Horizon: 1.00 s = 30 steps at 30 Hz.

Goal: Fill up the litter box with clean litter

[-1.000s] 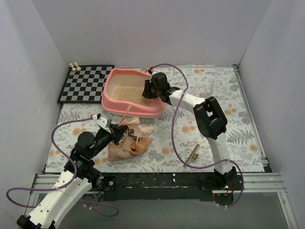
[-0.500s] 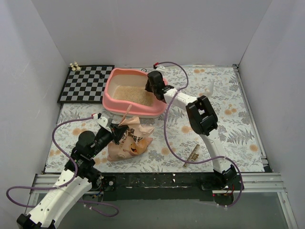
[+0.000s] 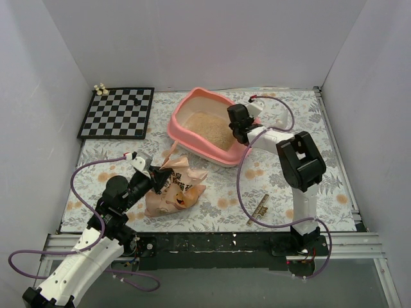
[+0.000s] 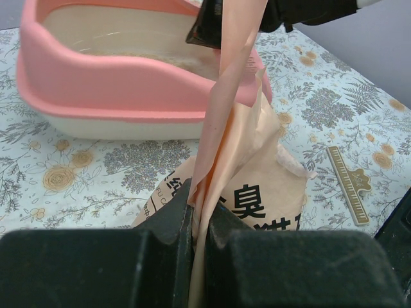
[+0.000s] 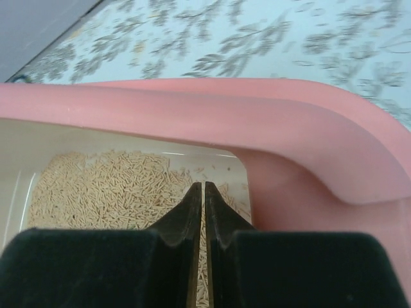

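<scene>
The pink litter box (image 3: 182, 119) sits at an angle on the floral mat, right of centre, with pale beige clean litter (image 3: 210, 127) covering its floor. My right gripper (image 3: 236, 126) hangs inside its right end. In the right wrist view its jaws (image 5: 198, 186) stand all but together, with nothing between them, just above the litter (image 5: 96, 192) and below the pink rim (image 5: 225, 109). My left gripper (image 4: 198, 212) is shut on a raised flap of the tan printed bag (image 4: 270, 186). The rest of the bag (image 3: 173, 192) lies crumpled on the mat in front of the box (image 4: 96, 90).
A checkerboard (image 3: 117, 112) lies at the back left with small pale pieces (image 3: 99, 89) at its far corner. A gold strip (image 3: 260, 208) lies on the mat near the right arm's base. White walls enclose the table on three sides.
The litter box has slid to the right and turned, away from the checkerboard. My right gripper moved right with it and its jaws came together. The left arm and the bag have not moved.
</scene>
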{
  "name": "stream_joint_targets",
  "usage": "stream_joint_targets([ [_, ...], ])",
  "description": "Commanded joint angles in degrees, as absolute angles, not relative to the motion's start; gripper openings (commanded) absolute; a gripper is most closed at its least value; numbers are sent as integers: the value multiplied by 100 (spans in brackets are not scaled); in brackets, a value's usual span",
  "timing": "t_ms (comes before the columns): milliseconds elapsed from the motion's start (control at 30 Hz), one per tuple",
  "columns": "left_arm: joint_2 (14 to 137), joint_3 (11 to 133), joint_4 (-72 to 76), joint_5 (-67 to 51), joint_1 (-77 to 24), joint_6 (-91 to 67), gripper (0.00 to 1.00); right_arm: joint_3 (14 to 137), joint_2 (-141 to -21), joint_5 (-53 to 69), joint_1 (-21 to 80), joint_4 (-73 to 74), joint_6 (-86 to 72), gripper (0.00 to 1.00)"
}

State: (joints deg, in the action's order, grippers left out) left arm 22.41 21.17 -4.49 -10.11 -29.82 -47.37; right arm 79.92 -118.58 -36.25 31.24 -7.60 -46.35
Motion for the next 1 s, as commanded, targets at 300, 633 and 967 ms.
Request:
stream_joint_targets([
  [300,2179,2223,-79,-1248,-2979,-4667,0,6671,-9846,-3526,2865,-589,-3272,24],
  [633,2443,2469,-44,-2064,-2979,-4579,0,5863,-7166,-117,2848,-11,-1074,51],
  [967,4515,4339,264,-4691,-2979,-3543,0,4896,-5521,712,2848,895,-992,53],
])
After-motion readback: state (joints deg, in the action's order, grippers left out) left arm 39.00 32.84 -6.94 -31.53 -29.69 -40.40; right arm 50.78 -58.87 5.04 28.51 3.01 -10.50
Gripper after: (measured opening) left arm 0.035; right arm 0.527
